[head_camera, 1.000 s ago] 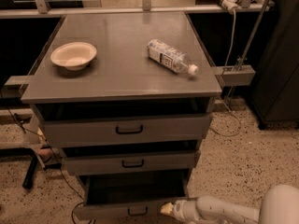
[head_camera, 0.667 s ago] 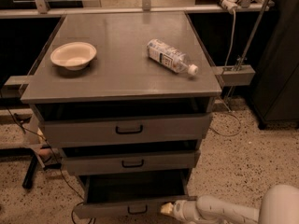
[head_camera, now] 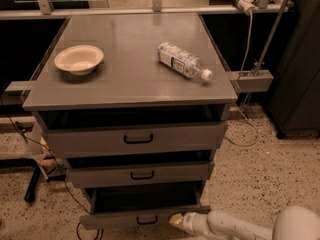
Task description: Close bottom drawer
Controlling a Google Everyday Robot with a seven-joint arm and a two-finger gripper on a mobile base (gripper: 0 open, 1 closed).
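The bottom drawer [head_camera: 112,220] stood pulled out furthest of the three at the foot of the grey cabinet [head_camera: 130,81], its dark interior open to view and its narrow front panel, with a small black loop handle [head_camera: 146,220], low in the camera view. The gripper [head_camera: 176,220] sat at the right end of that front panel, its pale yellowish tip just right of the handle; it looked to be touching the panel, though the dim light left that unsure, and whether the gripper was spread or closed could not be told. The white arm [head_camera: 235,228] reached in from the lower right corner, low over the speckled floor [head_camera: 260,179]. Above, the middle drawer [head_camera: 142,174] and the top drawer [head_camera: 137,139] each stood partly out, the top one widest. On the cabinet top a white bowl [head_camera: 78,59] stood upright near the left side, and a plastic bottle [head_camera: 183,60] lay on its side towards the right, cap pointing to the right front corner, well apart from the bowl
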